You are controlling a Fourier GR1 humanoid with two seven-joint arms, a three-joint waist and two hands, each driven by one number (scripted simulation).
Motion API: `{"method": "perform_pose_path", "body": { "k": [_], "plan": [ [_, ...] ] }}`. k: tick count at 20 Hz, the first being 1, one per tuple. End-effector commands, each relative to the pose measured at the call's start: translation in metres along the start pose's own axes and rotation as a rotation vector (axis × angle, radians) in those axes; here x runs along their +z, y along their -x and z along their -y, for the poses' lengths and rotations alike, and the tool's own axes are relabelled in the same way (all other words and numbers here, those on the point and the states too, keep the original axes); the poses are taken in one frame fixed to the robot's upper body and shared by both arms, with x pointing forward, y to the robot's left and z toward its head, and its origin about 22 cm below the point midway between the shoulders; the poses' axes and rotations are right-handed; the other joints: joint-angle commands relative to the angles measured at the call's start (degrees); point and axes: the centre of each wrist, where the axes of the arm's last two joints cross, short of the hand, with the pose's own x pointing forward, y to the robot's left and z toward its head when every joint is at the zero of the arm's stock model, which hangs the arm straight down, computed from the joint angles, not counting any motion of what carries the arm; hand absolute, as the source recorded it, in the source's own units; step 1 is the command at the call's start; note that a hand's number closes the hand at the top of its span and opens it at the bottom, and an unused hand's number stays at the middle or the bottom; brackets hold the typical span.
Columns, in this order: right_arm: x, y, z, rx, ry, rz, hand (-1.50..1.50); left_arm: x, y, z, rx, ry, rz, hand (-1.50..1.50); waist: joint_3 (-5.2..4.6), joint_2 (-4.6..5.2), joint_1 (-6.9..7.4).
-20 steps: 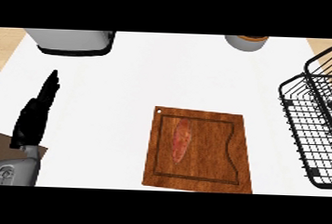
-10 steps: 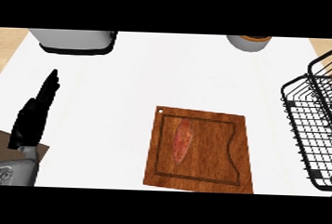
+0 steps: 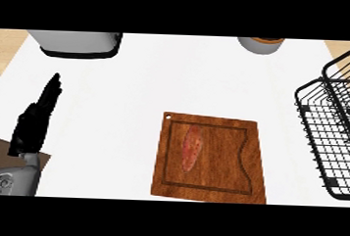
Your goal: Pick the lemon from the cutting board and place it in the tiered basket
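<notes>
Wooden cutting board (image 3: 226,185) carries a long reddish item (image 3: 192,148), no lemon-like shape, lengthwise toward the far edge; left hand (image 3: 37,119), fingers straight, rests well left; tiered basket (image 3: 333,130) stands right.

left hand (image 3: 34,122) at the left edge, fingers straight, pointing up. wooden cutting board (image 3: 226,183) low centre, a reddish elongated item (image 3: 191,147) lying on it. black wire tiered basket (image 3: 329,130) far right. grey appliance (image 3: 75,42) upper left, a cup (image 3: 260,44) top right.
</notes>
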Motion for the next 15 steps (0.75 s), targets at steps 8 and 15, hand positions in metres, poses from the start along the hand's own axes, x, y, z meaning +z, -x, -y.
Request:
{"method": "perform_pose_path", "body": {
  "k": [8,15],
  "plan": [
    [0.024,0.062,0.110,-0.120,-0.014,-0.241,-1.50,0.006,0.004,0.006,0.015,-0.004,-0.017,0.00,0.01,-0.45,-0.23],
    [0.038,0.122,0.167,-0.244,0.005,-0.183,-1.50,0.001,0.002,0.003,0.004,0.000,-0.016,0.00,0.11,-0.27,-0.59]
  ]
}}
